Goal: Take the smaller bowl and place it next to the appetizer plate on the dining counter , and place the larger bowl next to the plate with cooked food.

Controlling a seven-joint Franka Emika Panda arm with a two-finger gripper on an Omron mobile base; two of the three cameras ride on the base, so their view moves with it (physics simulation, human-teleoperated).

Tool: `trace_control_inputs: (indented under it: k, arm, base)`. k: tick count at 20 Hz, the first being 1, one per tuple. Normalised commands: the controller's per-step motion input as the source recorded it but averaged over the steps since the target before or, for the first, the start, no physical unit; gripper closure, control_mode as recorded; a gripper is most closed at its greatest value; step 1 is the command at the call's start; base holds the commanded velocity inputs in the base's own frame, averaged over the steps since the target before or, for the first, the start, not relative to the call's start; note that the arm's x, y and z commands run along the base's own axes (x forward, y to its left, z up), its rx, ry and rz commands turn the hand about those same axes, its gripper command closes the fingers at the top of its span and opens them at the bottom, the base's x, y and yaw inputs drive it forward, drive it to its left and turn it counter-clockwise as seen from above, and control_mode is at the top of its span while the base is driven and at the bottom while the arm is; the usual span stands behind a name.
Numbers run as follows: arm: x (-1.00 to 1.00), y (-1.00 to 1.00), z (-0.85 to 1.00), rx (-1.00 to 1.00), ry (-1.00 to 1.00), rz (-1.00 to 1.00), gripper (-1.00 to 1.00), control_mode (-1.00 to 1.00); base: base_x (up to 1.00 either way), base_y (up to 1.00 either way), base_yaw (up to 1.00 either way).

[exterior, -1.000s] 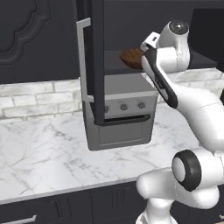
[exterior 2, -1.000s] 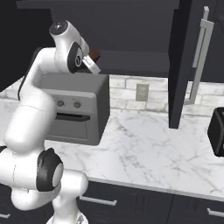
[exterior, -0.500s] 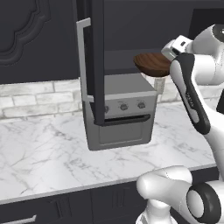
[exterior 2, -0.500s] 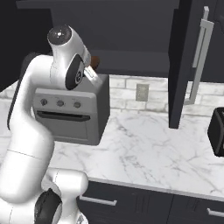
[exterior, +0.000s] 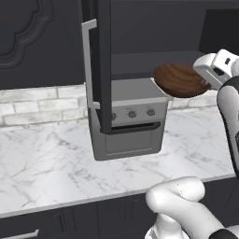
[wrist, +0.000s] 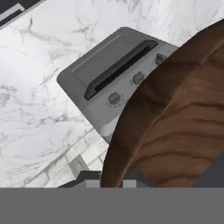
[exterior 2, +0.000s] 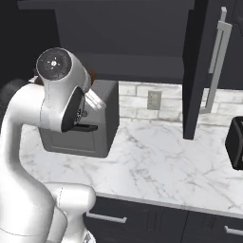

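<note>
the white arm's two-finger gripper (exterior: 211, 80) is pinched nearly closed on the rim of the small dark brown wooden bowl (exterior: 181, 80), which hangs in the air above and just right of the grey toaster oven (exterior: 127, 119), clear of the counter. in the hand view the bowl (wrist: 175, 122) looms close, its curved underside streaked with wavy grain in lighter and darker browns. judged from that, it is stiff, light and not brittle like ceramic, but the smooth turned wood could slip or swing on a single rim pinch, so a hold well down over the rim with the bowl kept level looks wisest

below lies the white marble worktop (exterior: 51, 163) with grey veining, polished and hard. on it sits the boxy matte oven with three round knobs and a dark bar handle. behind run a pale brick backsplash (exterior: 37, 100) and dark cabinets, one door (exterior: 98, 65) standing open with a long grey handle. off right a black toaster (exterior 2: 235, 142) sits at the edge
</note>
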Motion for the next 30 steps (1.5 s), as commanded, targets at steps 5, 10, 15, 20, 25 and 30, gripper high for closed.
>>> trace_control_inputs:
  k: [5,10,15,20,25,30]
  arm:
    - [-0.95,0.02,0.0,-0.01,-0.14,0.0,1.0,-1.0]
    - [-0.49,0.07,0.0,-0.02,-0.03,0.0,1.0,1.0]
    - [0.0,0.0,0.0,0.0,0.0,0.0,1.0,1.0]
    - [0.0,0.0,0.0,0.0,0.0,0.0,1.0,1.0]
    - [0.0,0.0,0.0,0.0,0.0,0.0,1.0,1.0]
    - [0.0,0.0,0.0,0.0,0.0,0.0,1.0,1.0]
  base:
    - [0.0,0.0,0.0]
    - [-0.1,0.01,0.0]
    - [-0.66,0.04,0.0]
    - [-0.7,0.48,0.0]
    - [-0.34,0.97,0.0]
    - [-0.52,0.94,0.0]
